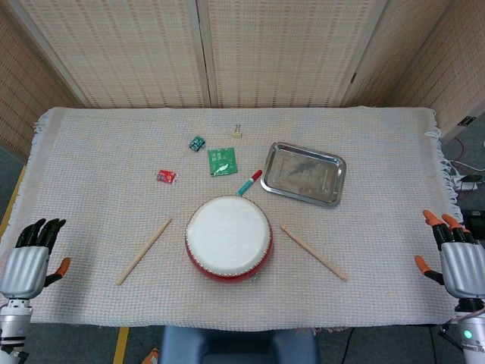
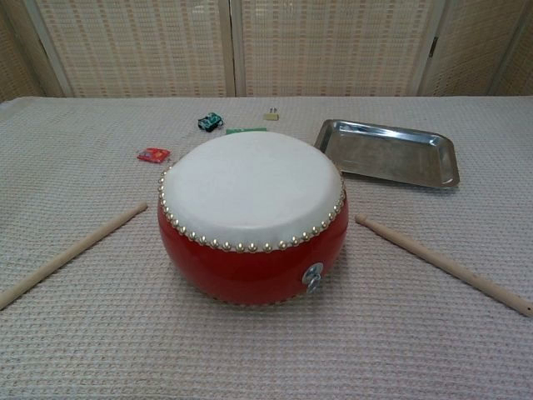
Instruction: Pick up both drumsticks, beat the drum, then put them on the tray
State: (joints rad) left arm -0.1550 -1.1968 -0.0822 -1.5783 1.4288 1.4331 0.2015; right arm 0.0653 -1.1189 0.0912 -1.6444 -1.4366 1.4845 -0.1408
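bright, even overhead light in both views; soft short shadows, faint glare on the rectangular steel tray (image 1: 304,174), focus sharp.

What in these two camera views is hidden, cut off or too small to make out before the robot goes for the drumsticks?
- Left drumstick: chest view, near end cut off by the left edge.
- Marker pen: head view only; in the chest view the drum hides it.
- Green packet: chest view, mostly behind the drum; its print is too small to read in the head view.
- Left hand and right hand: outside the chest view.
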